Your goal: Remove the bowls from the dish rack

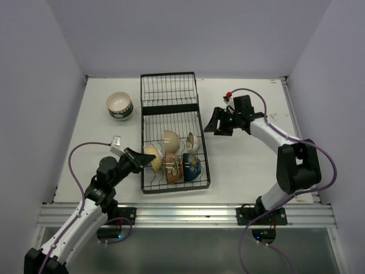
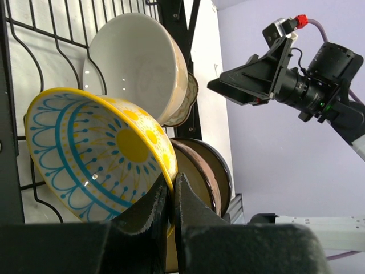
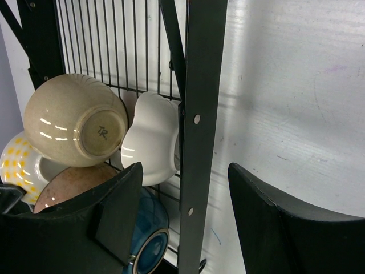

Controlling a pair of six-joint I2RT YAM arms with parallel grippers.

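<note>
Jaws of the left gripper [image 2: 171, 191] pinch the rim of the yellow bowl [image 2: 97, 154], which stands on edge at the near left of the dish rack [image 1: 170, 91], just beside a brown bowl [image 2: 208, 171]. The right gripper [image 1: 212, 121] hangs spread wide over the rack's right rail, holding nothing. Open table [image 1: 102, 142] lies left of the rack, with stacked bowls [image 1: 120, 105] at its far left.
</note>
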